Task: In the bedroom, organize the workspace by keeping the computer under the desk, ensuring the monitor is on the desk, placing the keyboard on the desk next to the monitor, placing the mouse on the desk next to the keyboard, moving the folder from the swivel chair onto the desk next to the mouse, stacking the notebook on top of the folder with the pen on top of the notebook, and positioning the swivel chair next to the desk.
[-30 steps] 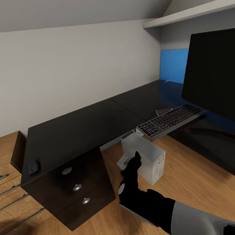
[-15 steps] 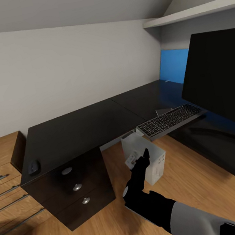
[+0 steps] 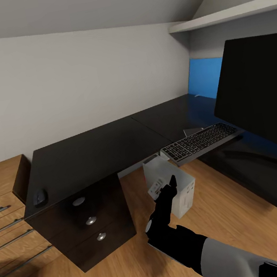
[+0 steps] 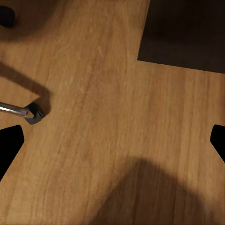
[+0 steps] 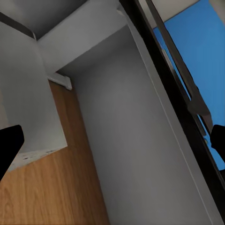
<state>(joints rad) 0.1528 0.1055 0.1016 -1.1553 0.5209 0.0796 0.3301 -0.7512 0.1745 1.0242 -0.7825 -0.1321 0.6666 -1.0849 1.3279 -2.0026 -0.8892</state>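
Observation:
The light grey computer (image 3: 176, 187) stands on the floor at the inner corner of the black desk (image 3: 91, 153). My right gripper (image 3: 168, 185) reaches to its near face with the jaws wide open and nothing between them; the right wrist view shows the right gripper (image 5: 112, 143) beside the computer's grey side (image 5: 18, 103). The keyboard (image 3: 200, 141) overhangs the desk's edge in front of the monitor (image 3: 257, 90). The mouse (image 3: 40, 196) lies at the desk's far left end. My left gripper (image 4: 112, 140) hangs open over the floor by a castor of the swivel chair (image 4: 35, 112).
A wooden dresser (image 3: 3, 198) adjoins the desk's left end. Silver-knobbed drawers (image 3: 90, 220) stand left of the computer. A blue back panel (image 3: 205, 76) and a white shelf (image 3: 226, 15) are at the right. Wooden floor (image 3: 223, 205) lies open under the desk's corner.
My right gripper has moved a little right, up to the computer's near face, during the first half second. It has held still since.

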